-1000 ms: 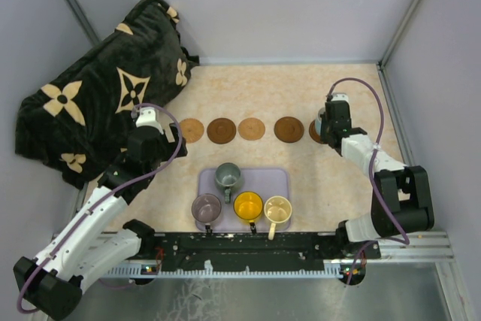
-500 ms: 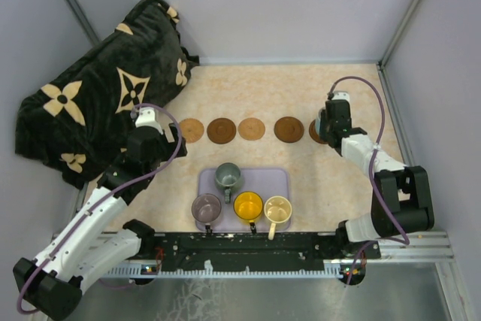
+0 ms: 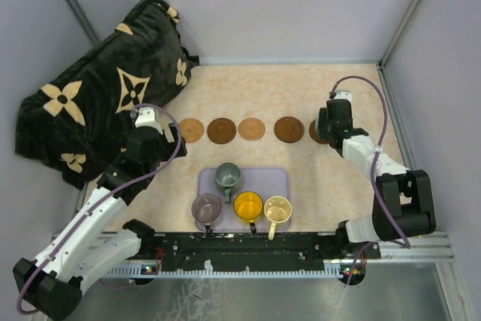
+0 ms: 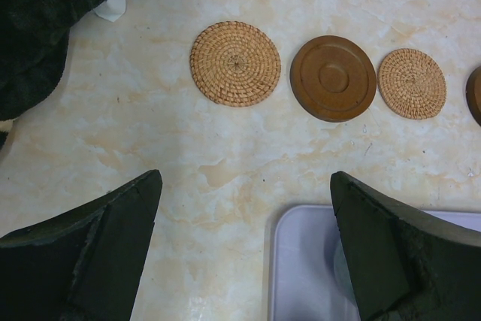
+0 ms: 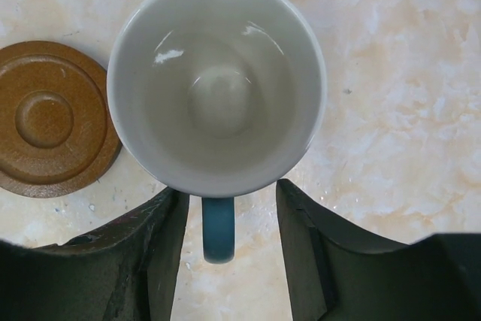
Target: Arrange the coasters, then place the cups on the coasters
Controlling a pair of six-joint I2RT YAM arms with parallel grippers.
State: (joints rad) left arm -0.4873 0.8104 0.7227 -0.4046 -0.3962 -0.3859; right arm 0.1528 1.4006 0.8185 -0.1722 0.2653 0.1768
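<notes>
The light blue mug (image 5: 218, 80) stands upright on a dark wooden coaster, beyond and to the right of the lavender tray (image 3: 279, 180). Its handle points back between the fingers of the right hand (image 5: 225, 189), which is released, with a gap showing on each side of the handle. Another dark wooden coaster (image 5: 49, 118) lies just beside the mug. More coasters (image 3: 222, 130) run in a row beyond the tray's far edge. On the tray sit the grey-green mug (image 3: 228, 177), purple-grey mug (image 3: 206, 207), yellow mug (image 3: 248, 205) and cream mug (image 3: 277, 209). The left hand (image 4: 246, 182) hangs spread wide and empty over the counter, just off the tray's far left corner.
</notes>
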